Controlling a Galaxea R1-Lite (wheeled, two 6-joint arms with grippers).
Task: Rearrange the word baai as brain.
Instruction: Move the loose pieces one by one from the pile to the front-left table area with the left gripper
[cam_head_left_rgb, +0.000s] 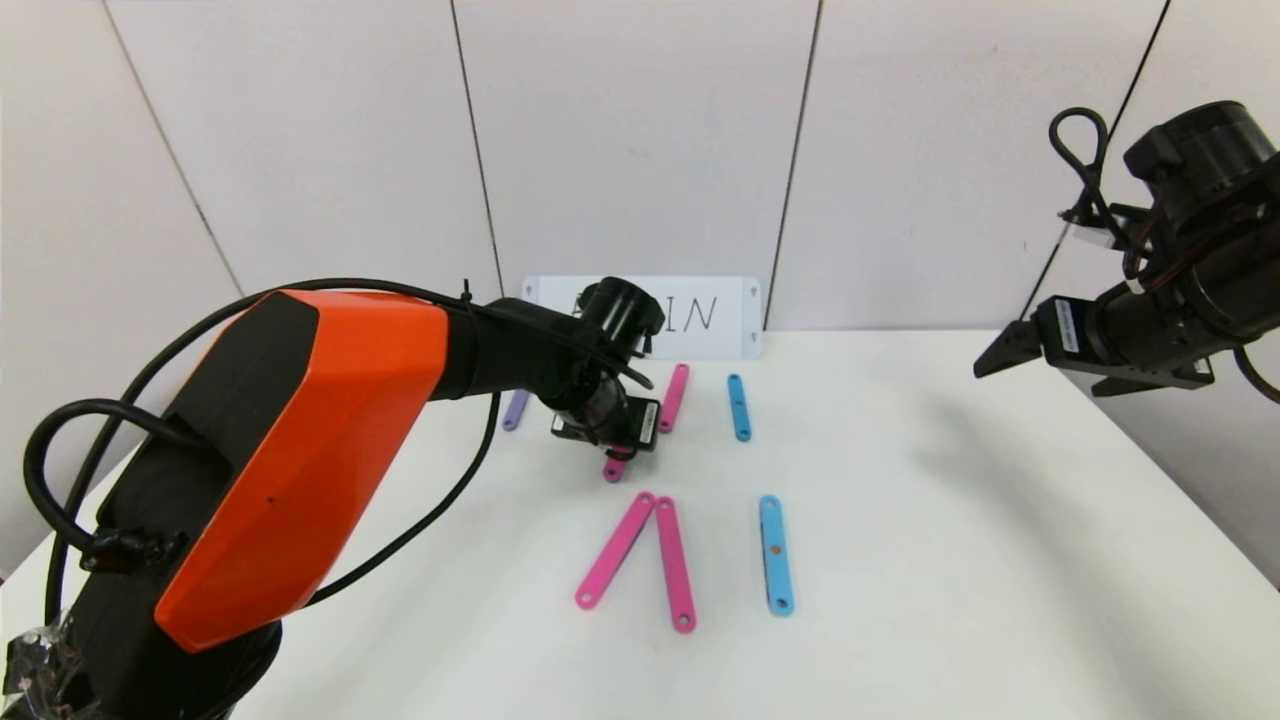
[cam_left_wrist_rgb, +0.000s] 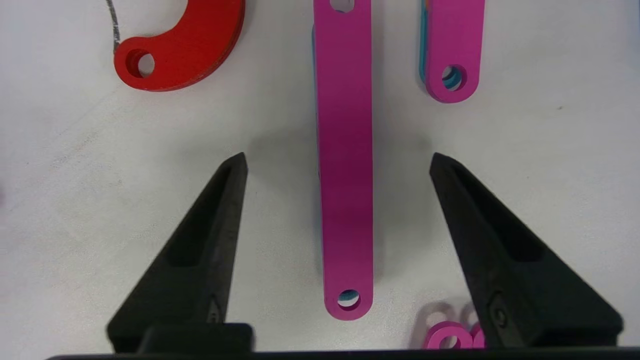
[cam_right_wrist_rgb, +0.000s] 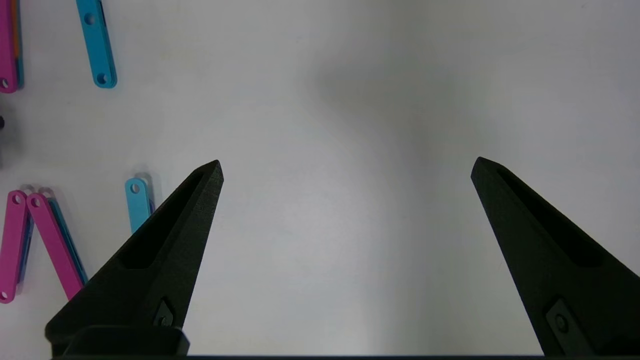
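The word's pieces lie flat on the white table (cam_head_left_rgb: 950, 520). My left gripper (cam_head_left_rgb: 612, 448) hangs low over the middle, open, its fingers (cam_left_wrist_rgb: 210, 240) astride a long pink strip (cam_left_wrist_rgb: 345, 165) with a gap on each side. The strip rests on the table. Beside it lie a red arc (cam_left_wrist_rgb: 185, 50) and another pink strip (cam_left_wrist_rgb: 452, 50). Nearer me, two pink strips (cam_head_left_rgb: 615, 550) (cam_head_left_rgb: 675, 565) meet in an upturned V, next to a light-blue strip (cam_head_left_rgb: 776, 555). A purple strip (cam_head_left_rgb: 516, 409) shows behind my left arm. My right gripper (cam_head_left_rgb: 1000, 355) is open, raised at the right.
A white card (cam_head_left_rgb: 715, 315) with black handwriting leans on the wall at the table's back, partly hidden by my left wrist. Further back lie a pink strip (cam_head_left_rgb: 675, 397) and a light-blue strip (cam_head_left_rgb: 739, 407). Bare tabletop spreads under my right gripper (cam_right_wrist_rgb: 347, 163).
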